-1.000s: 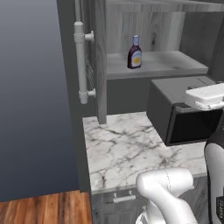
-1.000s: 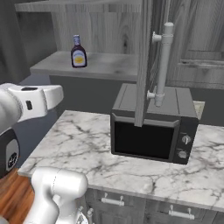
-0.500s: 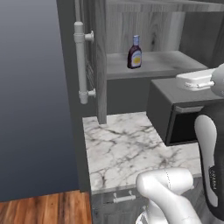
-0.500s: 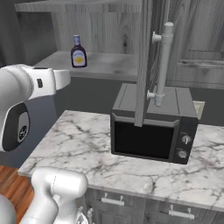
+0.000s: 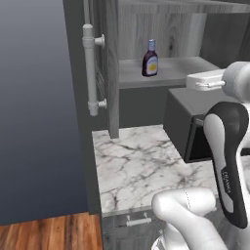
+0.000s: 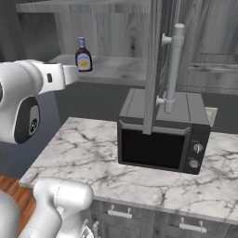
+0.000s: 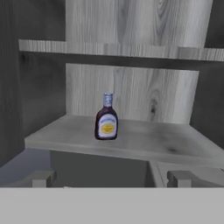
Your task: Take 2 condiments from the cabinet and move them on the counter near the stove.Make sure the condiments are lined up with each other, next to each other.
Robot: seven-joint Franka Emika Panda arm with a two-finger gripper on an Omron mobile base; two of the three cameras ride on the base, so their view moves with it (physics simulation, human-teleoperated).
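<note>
One brown sauce bottle [image 7: 106, 117] upright on open cabinet [image 5: 112, 73] shelf above microwave [image 6: 160, 135]; arm newly raised toward it, claw [image 7: 111, 178] spread, empty, well short; retrieval not yet begun.

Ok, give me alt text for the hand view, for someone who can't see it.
A small dark brown sauce bottle with a blue cap and yellow-white label stands upright on the lower shelf of an open grey wood-grain cabinet. The open gripper faces it from a distance, its two fingertips rising at the bottom edge.
</note>
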